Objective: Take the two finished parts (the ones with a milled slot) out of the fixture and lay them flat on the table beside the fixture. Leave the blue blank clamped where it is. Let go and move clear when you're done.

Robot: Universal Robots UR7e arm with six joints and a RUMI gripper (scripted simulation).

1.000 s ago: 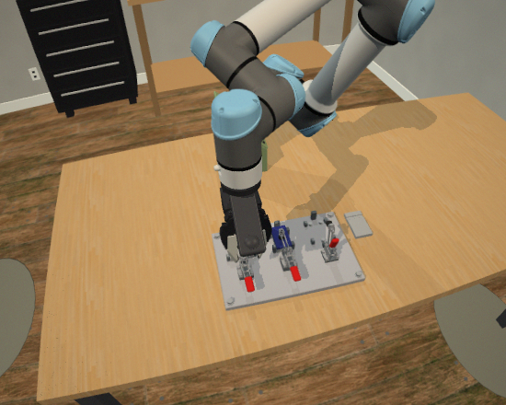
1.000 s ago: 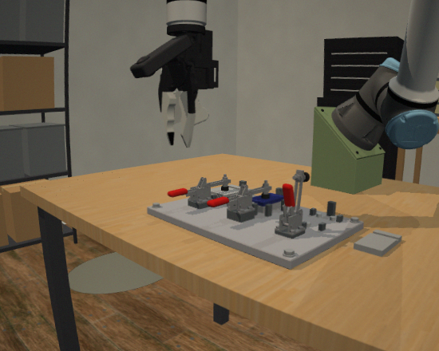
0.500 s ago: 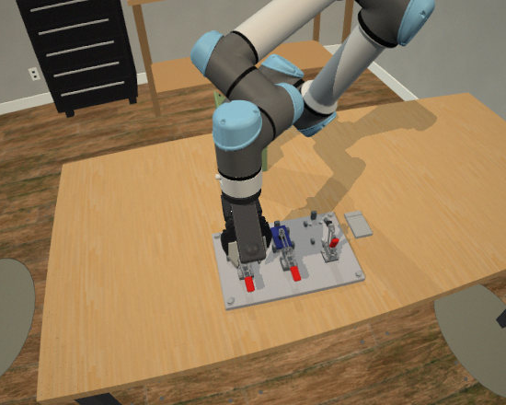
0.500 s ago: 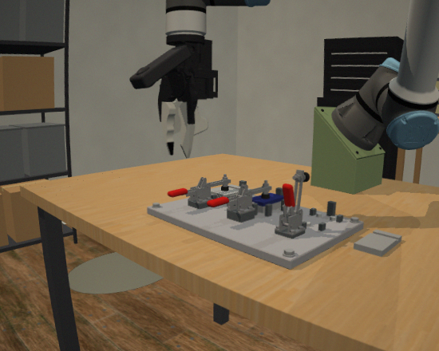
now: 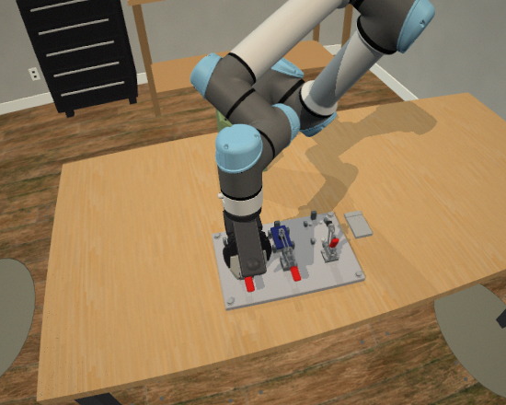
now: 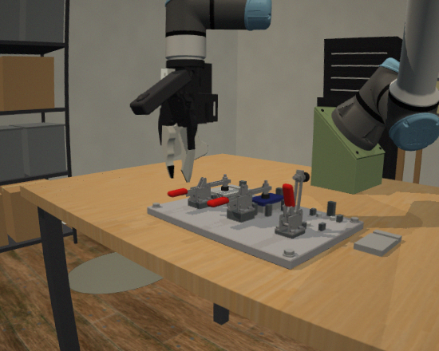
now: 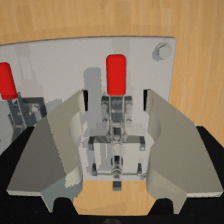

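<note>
One pale finished part (image 6: 218, 193) (image 7: 102, 157) sits in the fixture (image 5: 305, 287) (image 6: 221, 232) (image 7: 50, 60) under a lowered clamp with a red handle (image 5: 249, 283) (image 6: 177, 192) (image 7: 116, 75). The other finished part (image 5: 359, 226) (image 6: 376, 245) lies flat on the table beside the fixture, its slot near one end. The blue blank (image 5: 275, 237) (image 6: 275, 199) is under the middle clamp, also lowered. My gripper (image 6: 179, 175) (image 7: 115, 91) is partly open and empty, pointing down above the first clamp. In the top view the arm hides its fingertips and that part.
The middle clamp's red handle (image 5: 295, 273) (image 6: 218, 202) (image 7: 7, 80) points toward the front edge. The third clamp (image 5: 327, 251) (image 6: 291, 223) stands raised beside a nest with no part, among short dark posts. The green robot base (image 6: 337, 163) stands at the back.
</note>
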